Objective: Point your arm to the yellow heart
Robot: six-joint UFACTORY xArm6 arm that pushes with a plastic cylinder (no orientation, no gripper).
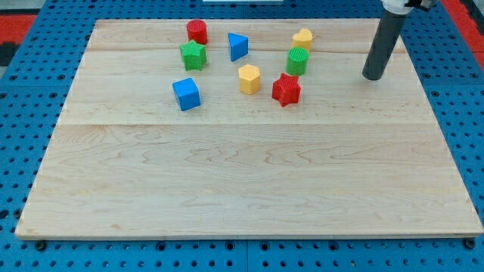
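The yellow heart (303, 38) lies near the view's top, right of centre, on the wooden board (242, 181). A green cylinder (297, 62) sits just below it. My tip (372, 78) rests on the board at the view's upper right, well to the right of the yellow heart and a little lower, apart from every block. The dark rod rises from it toward the view's top edge.
A red star (286, 90), yellow hexagon (249, 78), blue triangle (237, 47), green star (193, 55), red cylinder (197, 32) and blue cube (186, 94) lie left of the heart. A blue pegboard surrounds the board.
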